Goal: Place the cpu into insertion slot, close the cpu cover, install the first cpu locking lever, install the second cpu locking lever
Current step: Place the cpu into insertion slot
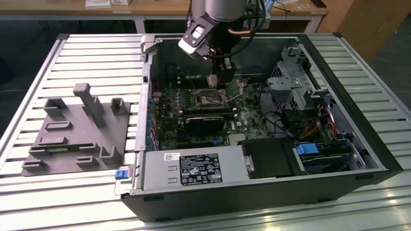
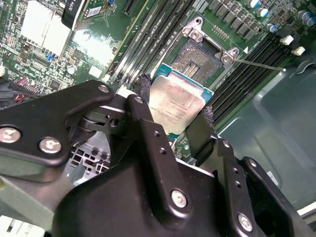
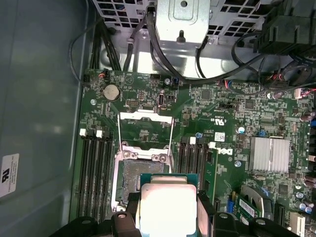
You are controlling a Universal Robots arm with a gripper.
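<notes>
My gripper (image 2: 176,100) is shut on the cpu (image 2: 174,116), a flat square chip with a pale silver top pinched between two black fingers (image 2: 144,88). In the first wrist view the cpu (image 3: 168,205) hangs partly over the near edge of the insertion slot (image 3: 139,173), apart from it. The slot (image 2: 200,58) is a dark square with a silver rim, uncovered. The cpu cover (image 3: 146,129), a thin metal frame, lies swung open beyond the slot. A thin locking lever (image 2: 259,65) sticks out beside the socket. In the exterior view the gripper (image 1: 220,83) hovers just above the socket (image 1: 209,99).
The motherboard lies in an open black computer case (image 1: 359,159) on a slatted table. Memory slots (image 3: 94,173) flank the socket. Cables (image 3: 163,59) and a drive cage (image 1: 292,82) crowd one side. A grey fixture block (image 1: 80,130) stands at the exterior view's left.
</notes>
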